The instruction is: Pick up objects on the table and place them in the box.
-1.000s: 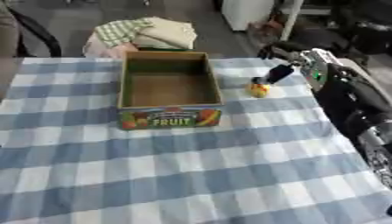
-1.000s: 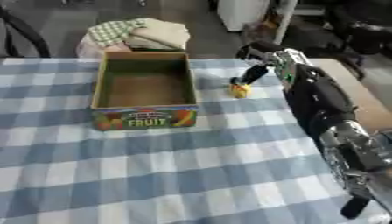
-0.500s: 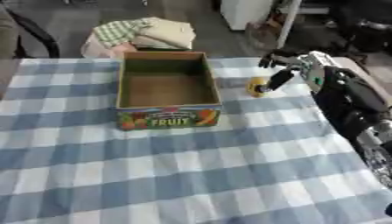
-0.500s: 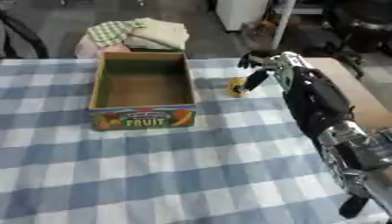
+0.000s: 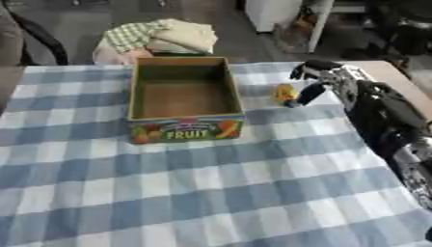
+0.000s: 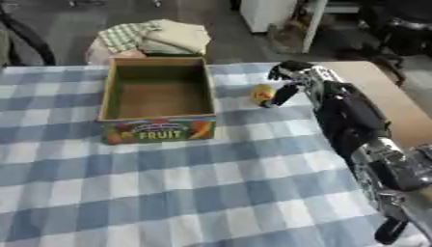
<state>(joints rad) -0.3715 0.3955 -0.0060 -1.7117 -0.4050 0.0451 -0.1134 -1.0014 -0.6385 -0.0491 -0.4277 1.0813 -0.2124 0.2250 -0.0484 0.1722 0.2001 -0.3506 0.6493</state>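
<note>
Your right hand (image 6: 291,82) shows slim black fingers on a silvery palm, with a bulky black forearm behind it.

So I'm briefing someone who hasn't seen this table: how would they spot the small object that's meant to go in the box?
Find the open cardboard box with FRUIT printed on its front, standing on the blue checked tablecloth. Just to its right lies a small yellow object with a touch of orange. It is the only loose item on the cloth, and the right robot hand is right beside it.
</note>
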